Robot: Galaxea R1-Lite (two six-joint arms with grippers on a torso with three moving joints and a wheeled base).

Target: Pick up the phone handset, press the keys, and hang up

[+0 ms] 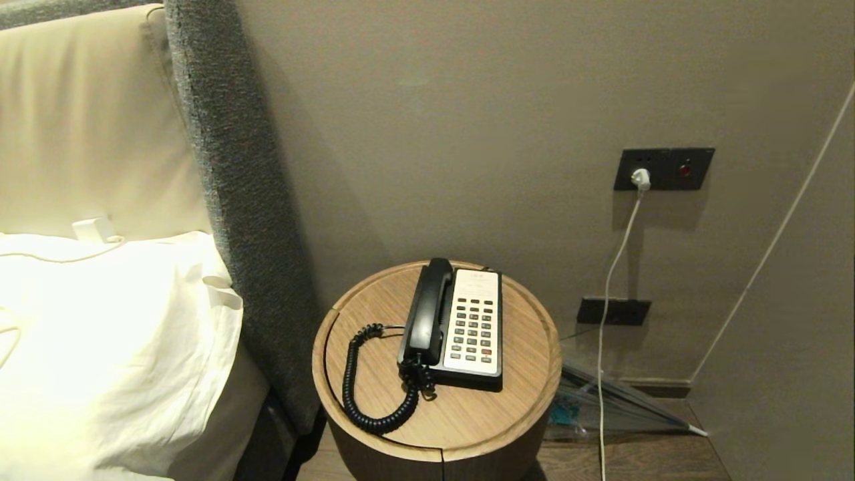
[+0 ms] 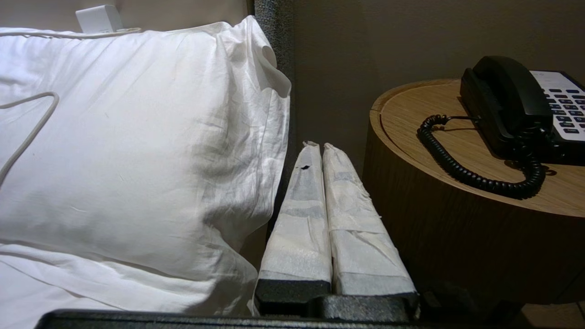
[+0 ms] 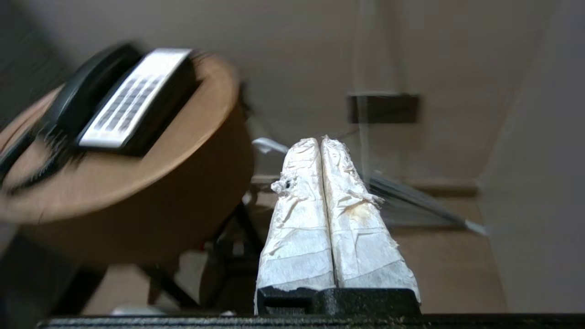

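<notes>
The black phone handset (image 1: 427, 310) lies in its cradle along the left side of the phone base, its coiled cord (image 1: 364, 394) looping over the round wooden side table (image 1: 521, 401). The keys (image 1: 473, 327) sit in the cream faceplate beside it. Neither arm shows in the head view. My left gripper (image 2: 318, 145) is shut and empty, low between the pillow and the table's side, with the handset (image 2: 512, 98) up to one side. My right gripper (image 3: 320, 139) is shut and empty, higher than the table's rim on its other side, where the handset (image 3: 87, 91) and keys (image 3: 130, 98) appear blurred.
A bed with a white pillow (image 1: 113, 347) and a grey headboard (image 1: 234, 187) stands left of the table. On the wall to the right are a socket panel (image 1: 663, 168) with a white charger cable (image 1: 611, 287) hanging down, and a folded umbrella (image 1: 621, 401) on the floor.
</notes>
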